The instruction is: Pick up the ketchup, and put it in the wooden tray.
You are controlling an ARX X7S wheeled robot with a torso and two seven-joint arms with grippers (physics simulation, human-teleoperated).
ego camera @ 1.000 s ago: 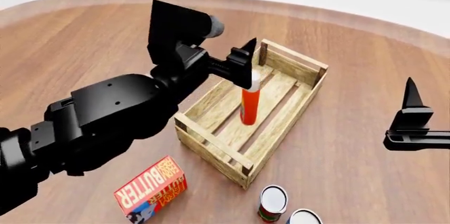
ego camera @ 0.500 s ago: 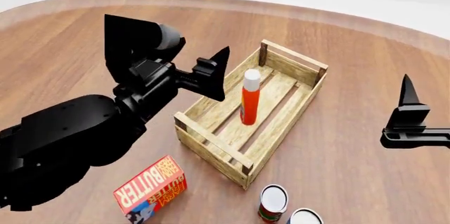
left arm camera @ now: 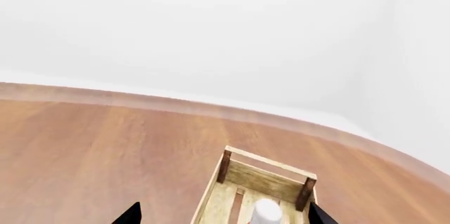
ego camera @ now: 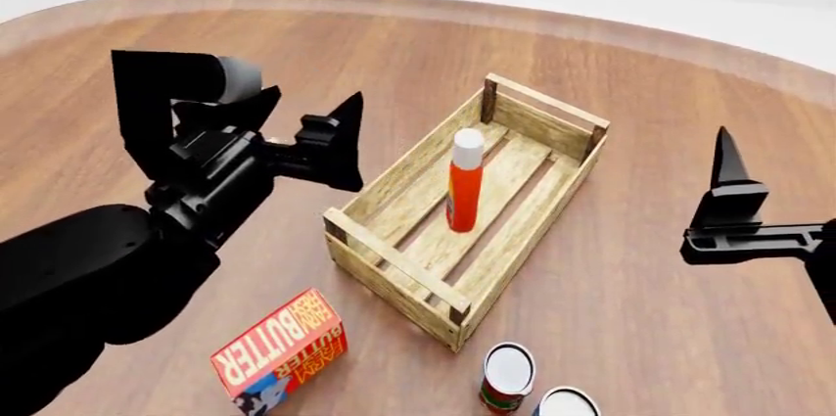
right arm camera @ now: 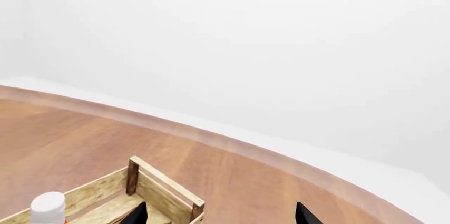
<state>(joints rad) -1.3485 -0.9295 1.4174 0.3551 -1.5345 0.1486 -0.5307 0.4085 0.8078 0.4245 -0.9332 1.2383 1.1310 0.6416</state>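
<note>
The ketchup, an orange-red bottle with a white cap, stands upright inside the wooden tray, near its middle. My left gripper is open and empty, to the left of the tray and clear of it. In the left wrist view the gripper shows two wide-apart fingertips, with the tray's far wall and the ketchup cap between them. My right gripper is open and empty, right of the tray. In the right wrist view the gripper shows a tray corner and the cap.
A red-and-orange butter box lies in front of the tray on the left. Two small cans with white tops stand at the tray's near corner. The round wooden table's far edge curves behind the tray.
My left gripper has let go of the ketchup and drawn back to the left, away from the tray. The ketchup stays standing in the tray. The right gripper has shifted slightly left.
</note>
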